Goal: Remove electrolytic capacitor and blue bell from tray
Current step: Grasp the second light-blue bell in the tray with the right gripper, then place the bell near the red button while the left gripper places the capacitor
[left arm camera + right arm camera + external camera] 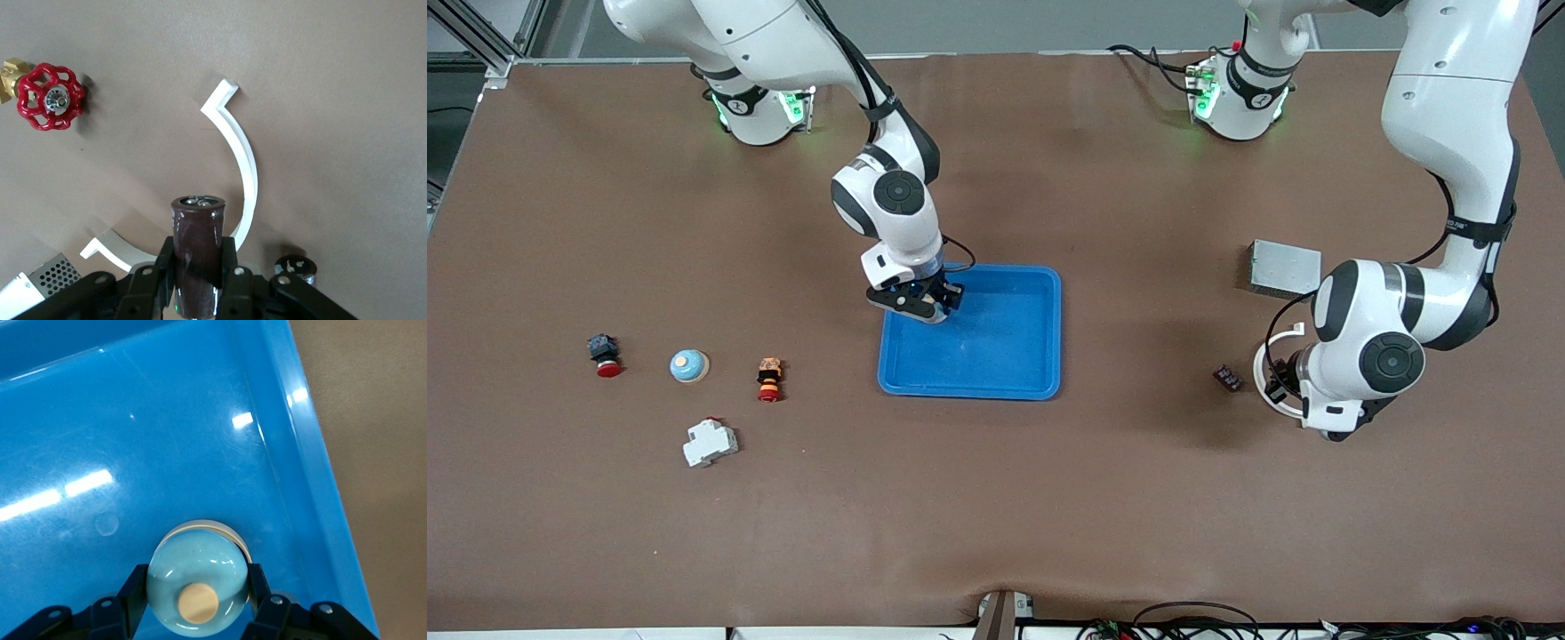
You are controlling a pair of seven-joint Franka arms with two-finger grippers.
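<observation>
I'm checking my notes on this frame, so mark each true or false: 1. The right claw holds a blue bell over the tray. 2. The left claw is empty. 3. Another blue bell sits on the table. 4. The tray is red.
1. True: the right claw grips the bell over the tray.
2. False: the left claw holds a capacitor.
3. True: second bell.
4. False: it is blue.

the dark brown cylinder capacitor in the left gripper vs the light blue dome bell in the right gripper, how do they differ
The dark brown cylindrical capacitor is tall and narrow; the light blue dome bell is squat and round, with a tan knob on top. The capacitor sits over bare brown table by a white curved piece; the bell sits over the blue plastic tray. Shared: each is clamped between shut gripper fingers.
</observation>
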